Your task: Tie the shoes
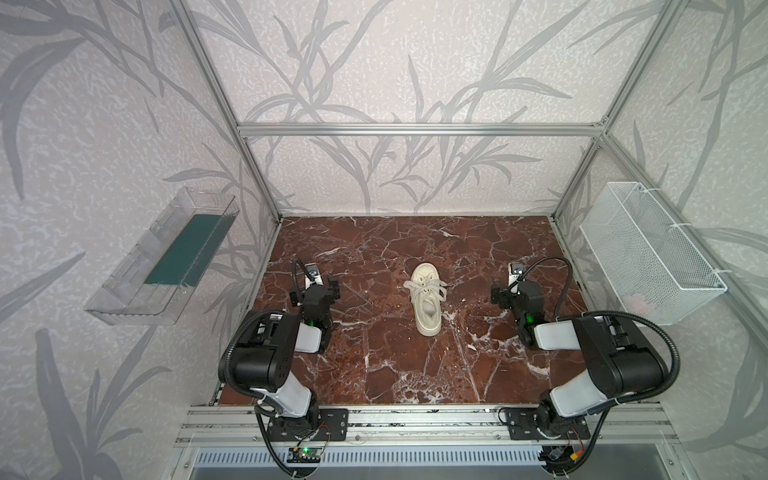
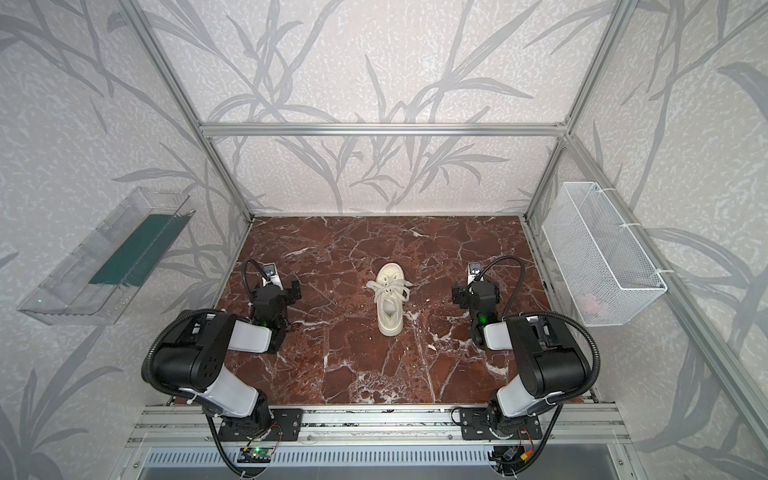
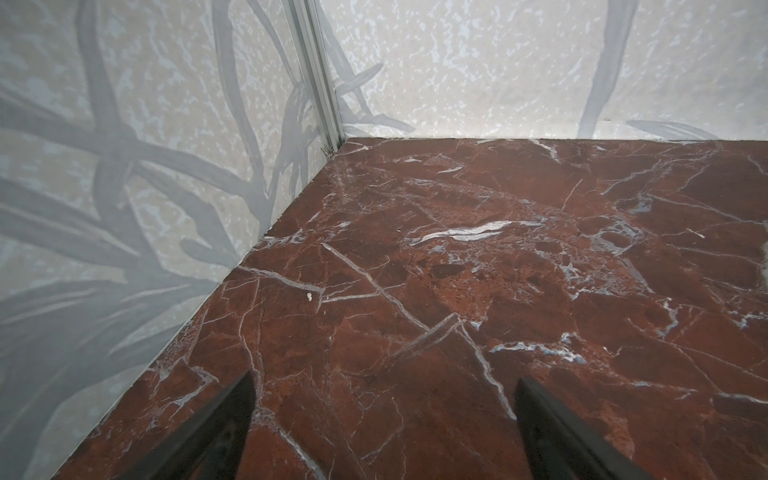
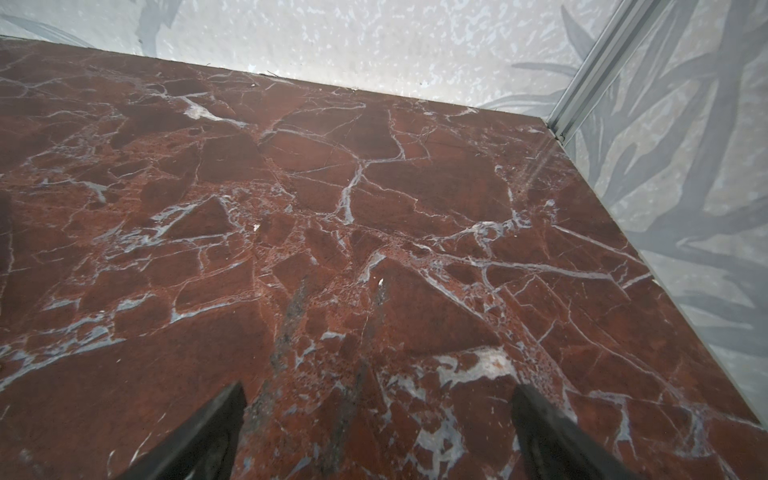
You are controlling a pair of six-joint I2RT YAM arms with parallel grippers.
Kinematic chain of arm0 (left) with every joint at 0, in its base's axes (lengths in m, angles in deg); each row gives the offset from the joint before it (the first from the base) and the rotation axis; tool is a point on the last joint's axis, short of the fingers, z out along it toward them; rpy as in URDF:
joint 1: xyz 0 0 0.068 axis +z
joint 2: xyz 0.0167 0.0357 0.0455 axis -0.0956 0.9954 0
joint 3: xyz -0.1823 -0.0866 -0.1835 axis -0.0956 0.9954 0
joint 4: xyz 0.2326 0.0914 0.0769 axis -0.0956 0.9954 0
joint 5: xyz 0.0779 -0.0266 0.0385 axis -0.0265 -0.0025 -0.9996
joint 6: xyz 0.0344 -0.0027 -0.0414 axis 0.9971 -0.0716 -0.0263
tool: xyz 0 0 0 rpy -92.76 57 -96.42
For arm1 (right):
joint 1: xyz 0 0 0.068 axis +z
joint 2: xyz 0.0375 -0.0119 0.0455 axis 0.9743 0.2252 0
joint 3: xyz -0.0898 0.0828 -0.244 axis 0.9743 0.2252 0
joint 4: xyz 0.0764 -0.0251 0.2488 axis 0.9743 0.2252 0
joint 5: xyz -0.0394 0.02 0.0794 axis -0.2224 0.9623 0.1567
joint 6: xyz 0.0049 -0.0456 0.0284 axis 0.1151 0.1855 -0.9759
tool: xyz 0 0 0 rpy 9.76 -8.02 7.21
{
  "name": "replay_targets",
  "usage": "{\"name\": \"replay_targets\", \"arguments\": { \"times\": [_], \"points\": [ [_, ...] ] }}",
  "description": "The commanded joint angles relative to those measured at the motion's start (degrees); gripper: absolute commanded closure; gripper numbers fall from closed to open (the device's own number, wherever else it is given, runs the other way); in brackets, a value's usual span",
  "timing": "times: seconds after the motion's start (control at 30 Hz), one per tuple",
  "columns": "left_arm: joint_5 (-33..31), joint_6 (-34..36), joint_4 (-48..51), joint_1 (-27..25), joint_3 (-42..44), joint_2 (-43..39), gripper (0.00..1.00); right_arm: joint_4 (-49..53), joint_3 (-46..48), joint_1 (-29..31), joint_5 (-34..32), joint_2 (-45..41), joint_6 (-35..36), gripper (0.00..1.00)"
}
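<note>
1 cream low-top sneaker [image 1: 427, 301], chunky sole, flat laces [image 1: 424, 286] splayed loose, centred on glossy red-brown veined marble counter [image 1: 374, 361], toe toward back wall [image 1: 415, 174], left arm [image 1: 266, 357] and right arm [image 1: 615, 357] folded low at its flanks, left jaws and right jaws spread, empty.

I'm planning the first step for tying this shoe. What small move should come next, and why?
Probably swing the left hand inward toward the lace that spills off the side of the sneaker facing it. Both it and the right hand stand open and empty over the table, well apart from the sneaker, and the laces look loose rather than knotted.
</note>
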Motion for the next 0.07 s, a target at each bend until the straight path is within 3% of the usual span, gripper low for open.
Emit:
{"name": "replay_targets", "arguments": {
  "times": [0.0, 0.03],
  "points": [
    [-1.26, -1.13, 0.29, 0.36, -0.73, -0.93, 0.01, -0.86, -1.05, -0.21, -0.04, -1.27, -0.32, 0.01],
    [-1.29, -1.13, 0.28, 0.34, -0.68, -0.93, 0.01, -0.84, -1.05, -0.19, -0.04, -1.27, -0.35, 0.01]
  ]
}}
